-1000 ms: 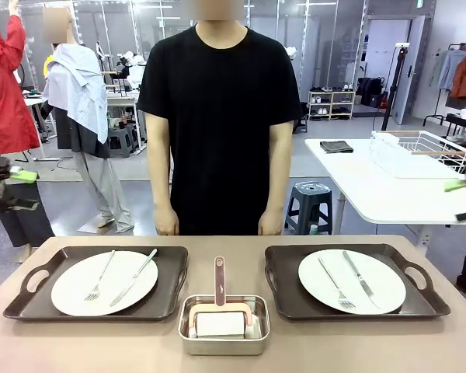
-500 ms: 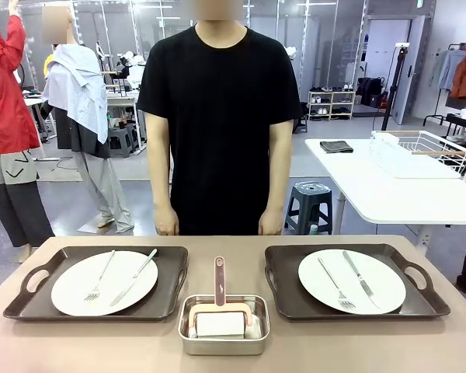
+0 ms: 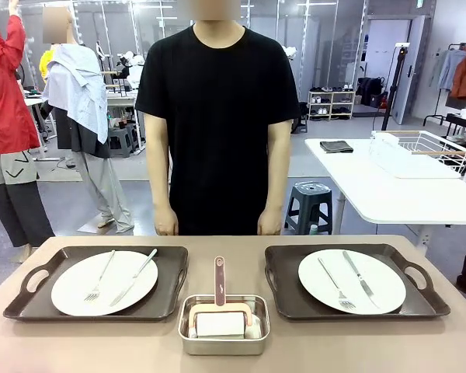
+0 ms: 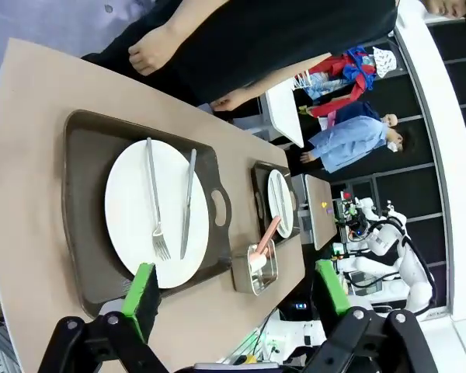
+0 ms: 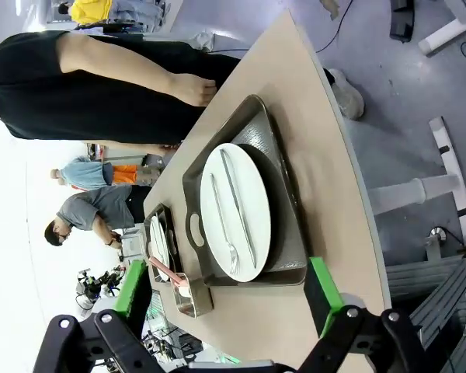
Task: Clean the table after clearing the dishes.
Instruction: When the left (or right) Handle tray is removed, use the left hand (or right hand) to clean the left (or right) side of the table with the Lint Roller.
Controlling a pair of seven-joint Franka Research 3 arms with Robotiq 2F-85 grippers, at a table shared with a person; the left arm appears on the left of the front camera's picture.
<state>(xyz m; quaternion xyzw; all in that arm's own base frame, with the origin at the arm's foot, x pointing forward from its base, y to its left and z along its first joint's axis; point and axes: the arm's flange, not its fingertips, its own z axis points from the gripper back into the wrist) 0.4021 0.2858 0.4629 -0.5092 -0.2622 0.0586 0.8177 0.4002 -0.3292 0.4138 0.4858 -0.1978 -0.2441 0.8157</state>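
On the beige table [image 3: 78, 342] lie two dark trays, the left tray [image 3: 171, 264] and the right tray [image 3: 283, 280]. Each carries a white plate, one on the left [image 3: 70, 291] and one on the right [image 3: 388, 291], with a fork and a knife on top. My left gripper [image 4: 234, 294] hangs open high above the table, the left plate [image 4: 128, 210] and its tray [image 4: 81, 194] beyond its green pads. My right gripper [image 5: 227, 289] is open too, well above the right plate [image 5: 258, 210] and tray [image 5: 283, 194]. Neither holds anything.
A small steel pan [image 3: 223, 326] with a pink-handled roller [image 3: 219, 284] sits between the trays at the near edge. A person in a black T-shirt [image 3: 217, 116] stands at the far side, hands down by the table edge. A white table [image 3: 388, 194] stands behind on the right.
A second ago parts of both grippers showed at the side edges of the front view; they have since moved out of it. The dishes and the person have stayed put.
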